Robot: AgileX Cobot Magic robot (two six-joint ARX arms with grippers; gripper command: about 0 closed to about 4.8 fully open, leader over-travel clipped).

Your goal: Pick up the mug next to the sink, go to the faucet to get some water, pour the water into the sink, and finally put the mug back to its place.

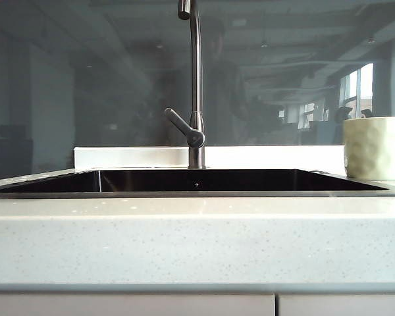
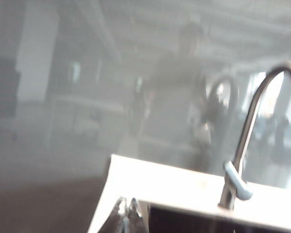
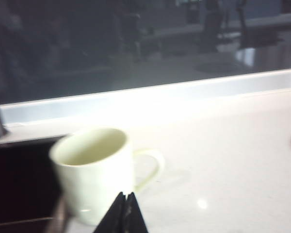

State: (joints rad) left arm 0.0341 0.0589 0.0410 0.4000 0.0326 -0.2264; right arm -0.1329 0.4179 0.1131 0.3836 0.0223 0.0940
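Mug (image 1: 376,147) right of sink (image 1: 197,193)

Dim backlit room, glare on the backsplash (image 1: 263,157), wrist views blurred, perhaps motion-smeared

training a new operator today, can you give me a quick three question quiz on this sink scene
1. True or false: the mug stands upright on the counter beside the sink.
2. Which gripper is nearer the mug: left gripper or right gripper?
3. Fill in: both grippers are ____.

Key
1. True.
2. The right gripper, just short of the mug.
3. Shut, holding nothing; the faucet is untouched.
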